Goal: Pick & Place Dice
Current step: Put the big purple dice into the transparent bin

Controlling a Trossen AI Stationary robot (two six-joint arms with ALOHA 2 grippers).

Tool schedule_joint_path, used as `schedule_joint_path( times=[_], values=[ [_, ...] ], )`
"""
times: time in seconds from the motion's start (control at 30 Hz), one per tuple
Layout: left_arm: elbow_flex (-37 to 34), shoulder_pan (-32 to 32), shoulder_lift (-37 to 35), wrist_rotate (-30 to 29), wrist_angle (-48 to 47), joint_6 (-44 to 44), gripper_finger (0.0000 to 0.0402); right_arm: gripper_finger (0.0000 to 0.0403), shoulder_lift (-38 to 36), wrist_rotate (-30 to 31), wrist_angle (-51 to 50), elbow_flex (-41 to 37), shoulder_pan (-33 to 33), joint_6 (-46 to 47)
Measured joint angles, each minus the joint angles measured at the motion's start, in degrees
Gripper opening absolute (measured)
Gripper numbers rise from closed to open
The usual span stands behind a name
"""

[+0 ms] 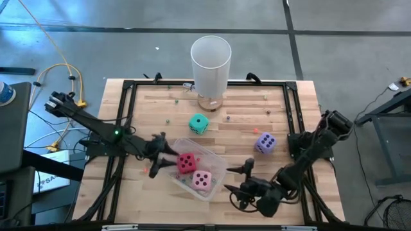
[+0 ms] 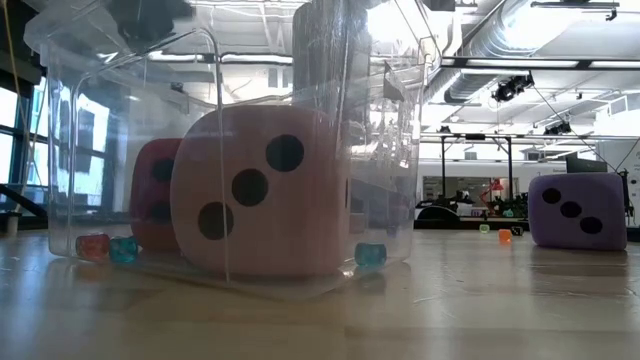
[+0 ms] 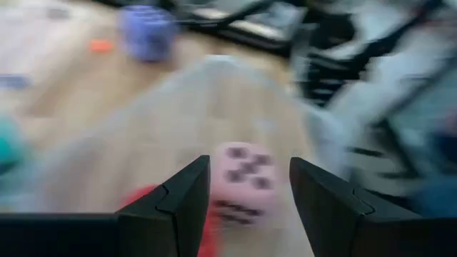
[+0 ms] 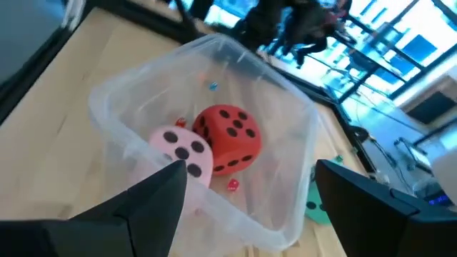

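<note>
A clear plastic tub (image 1: 217, 168) sits mid-table with the red die (image 1: 187, 162) and the pink die (image 1: 202, 181) resting on its floor. The teal-green die (image 1: 198, 124) and the purple die (image 1: 264, 143) lie on the wood farther back. My left gripper (image 1: 160, 154) hovers open at the tub's left rim; in its wrist view (image 3: 250, 171) the pink die (image 3: 243, 182) and red die (image 3: 143, 200) show beyond the fingers. My right gripper (image 1: 239, 179) is open just right of the tub, facing it (image 4: 251, 171). The low view shows the pink die (image 2: 260, 190), red die (image 2: 155, 195) and purple die (image 2: 580, 210).
A tall white cylinder (image 1: 210, 64) stands at the table's far edge behind the teal-green die. Tiny coloured beads (image 2: 108, 247) lie in the tub and scattered on the wood. A black frame (image 1: 292, 115) borders the tabletop. Bare wood lies between the tub and the purple die.
</note>
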Motion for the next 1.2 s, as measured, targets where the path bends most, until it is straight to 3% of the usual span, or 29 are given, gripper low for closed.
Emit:
schedule_joint_path(
  times=[0.13, 0.27, 0.4, 0.57, 0.87, 1.03, 1.2],
  values=[
    [6.5, 2.3, -1.2, -7.6, -9.4, 6.6, 0.0186, 0.0302, 0.0, 0.1, 2.0, 0.0, -1.4, -3.6],
    [16.1, 7.1, -1.2, -7.0, -20.5, 7.1, 0.0186, 0.0313, 0.0, 3.2, 3.8, 0.0, -3.4, -3.9],
    [21.3, 11.4, -1.2, -6.9, -28.7, 6.9, 0.0186, 0.0343, 0.0, 5.2, 3.8, 0.0, -5.0, -4.8],
    [22.6, 15.2, -2.6, -3.3, -33.7, 6.6, 0.0186, 0.0394, 0.0, 3.8, 3.8, 0.0, -7.3, -3.9],
    [22.6, 16.4, -4.2, -0.9, -39.5, 3.0, 0.0186, 0.0396, 0.0, -9.2, -1.3, 0.0, -12.6, 2.3],
    [22.6, 16.4, -4.3, 0.3, -41.3, 0.1, 0.0186, 0.0392, 0.0, -8.6, -6.9, 0.0, -13.5, 1.6],
    [22.6, 16.4, -4.3, 0.7, -41.4, -1.1, 0.0186, 0.0388, -0.3, -1.1, -7.4, 0.0, -11.9, 0.9]
  ],
)
